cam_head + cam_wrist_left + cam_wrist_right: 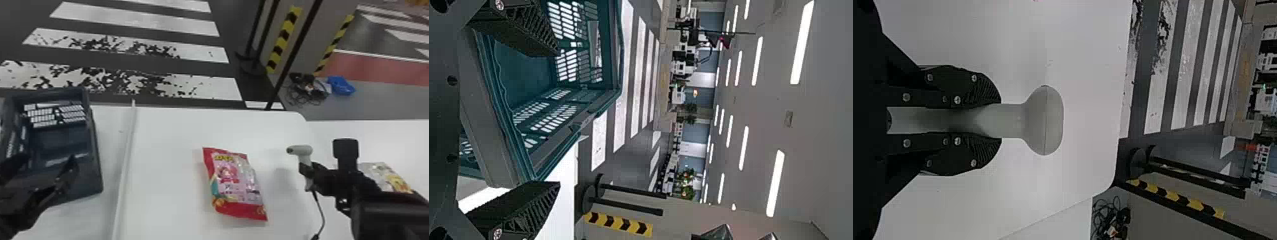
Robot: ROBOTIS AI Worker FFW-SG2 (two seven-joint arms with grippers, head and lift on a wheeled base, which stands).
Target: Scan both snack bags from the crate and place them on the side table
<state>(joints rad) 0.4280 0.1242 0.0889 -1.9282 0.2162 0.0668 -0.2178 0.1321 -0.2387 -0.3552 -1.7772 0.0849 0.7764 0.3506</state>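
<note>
A red snack bag [236, 185] lies flat on the white counter [166, 143], its long axis running from the far edge toward the near edge, the near end angled slightly right. It rests between the robot's two grippers, nearer the right gripper [998, 121], whose jaws are closed on a handheld scanner [1045, 120] just beyond the bag's right side, its head facing left. The left gripper [556, 119], jaws spread and holding nothing, hangs at the crate [95, 153], well to the bag's left; reaching the bag would likely mean clearing the crate's right wall and the pale ridge [126, 159] along the counter's left edge. A second, white-and-yellow bag [391, 178] sits at right, partly behind the right arm [383, 210], on what is probably the side table [383, 137].
</note>
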